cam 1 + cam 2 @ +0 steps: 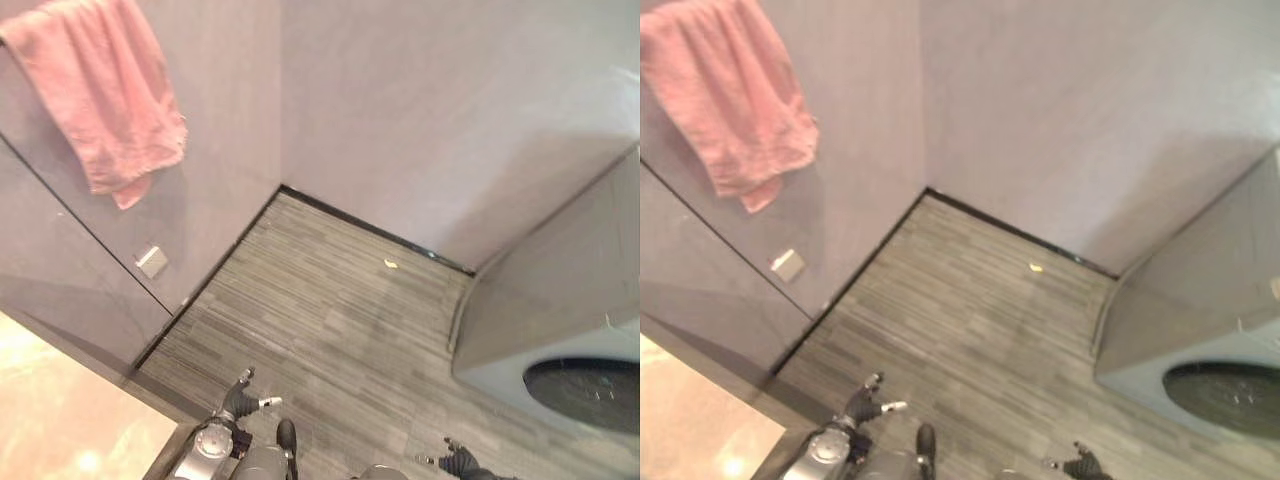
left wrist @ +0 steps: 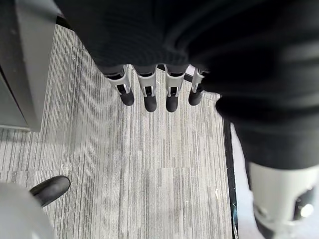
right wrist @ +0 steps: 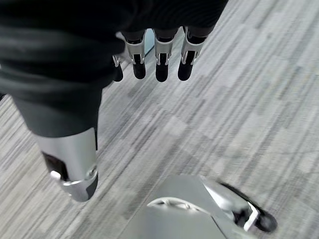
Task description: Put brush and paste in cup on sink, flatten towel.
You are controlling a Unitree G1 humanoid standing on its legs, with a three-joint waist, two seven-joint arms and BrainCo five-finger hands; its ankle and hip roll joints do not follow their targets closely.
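A: From the head, we see the pink towel (image 1: 100, 95) hanging bunched high on the wall, upper left. Our left hand (image 1: 243, 396) and right hand (image 1: 457, 461) sit low above the striped floor (image 1: 330, 330), well apart from it. A grey machine (image 1: 560, 340) stands at the right.

B: Left wrist view: our left hand's fingers (image 2: 149, 97) hang straight, holding nothing.

A: Right wrist view: the right hand's fingers (image 3: 159, 62) are likewise relaxed and empty.

B: We judge the towel soft, light and floppy. We'd pinch its lower corners and draw them apart. We cannot place the brush, paste or cup from here.
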